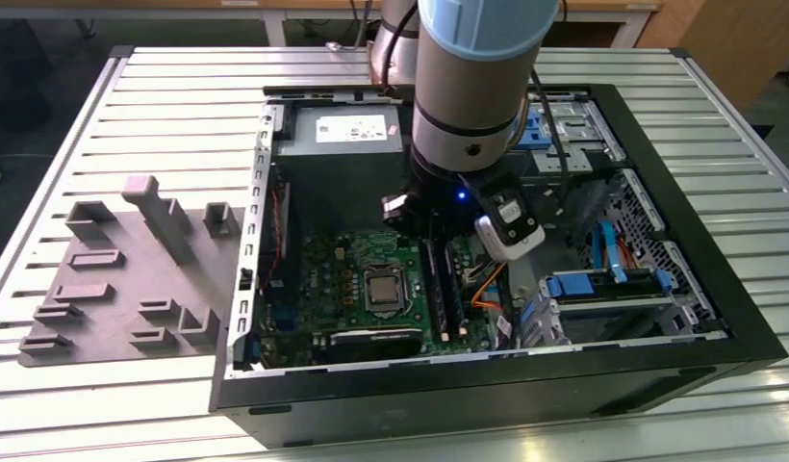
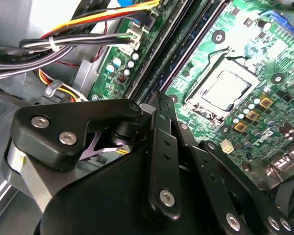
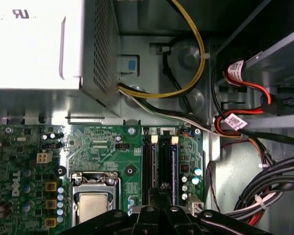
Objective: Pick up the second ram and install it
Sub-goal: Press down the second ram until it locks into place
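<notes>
Arm is down inside the open PC case, gripper right over the RAM slots on the green board. Jaws look pinched close together over the slots – can't confirm a stick between them, so grasp state unclear. In the exterior view a dark stick, prob the second ram, stands in the slot region just below the gripper, beside the CPU socket. In the first wrist view the slots look filled, white latch tabs at the far ends; gripper linkage covers the near ends.

Clutter nearby: yellow/black PSU cable bundle arcs from the power supply past the slot ends; red/black wires and grey cables sit beside the board edge. Orange cable lies just to the exterior view's right of the slots, blue drive bays further right.

Grey moulded tray sits on the slatted table, outside the case on the exterior view's left – no stick seen in it
</notes>
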`<action>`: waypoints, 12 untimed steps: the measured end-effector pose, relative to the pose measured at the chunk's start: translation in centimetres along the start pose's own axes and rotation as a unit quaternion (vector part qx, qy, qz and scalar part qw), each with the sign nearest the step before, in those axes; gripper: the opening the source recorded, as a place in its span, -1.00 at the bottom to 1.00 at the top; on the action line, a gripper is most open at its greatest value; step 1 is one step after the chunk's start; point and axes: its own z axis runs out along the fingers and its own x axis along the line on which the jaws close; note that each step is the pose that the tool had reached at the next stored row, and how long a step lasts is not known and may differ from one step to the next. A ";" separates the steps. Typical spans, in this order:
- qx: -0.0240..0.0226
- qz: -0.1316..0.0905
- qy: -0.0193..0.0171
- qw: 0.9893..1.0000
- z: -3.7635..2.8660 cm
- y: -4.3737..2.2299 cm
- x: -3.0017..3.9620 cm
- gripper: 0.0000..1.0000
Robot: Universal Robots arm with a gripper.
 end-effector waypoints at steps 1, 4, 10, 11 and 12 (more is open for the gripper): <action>0.000 0.000 0.000 1.000 -0.01 -0.10 0.00 -0.79; 0.000 0.000 0.000 1.000 -0.03 -0.35 0.00 -0.79; 0.000 0.000 0.000 1.000 -0.07 -0.81 -0.01 -0.79; 0.000 0.000 0.000 1.000 -0.07 -0.88 -0.01 -0.79; 0.000 0.000 0.000 1.000 -0.08 -0.96 -0.01 -0.79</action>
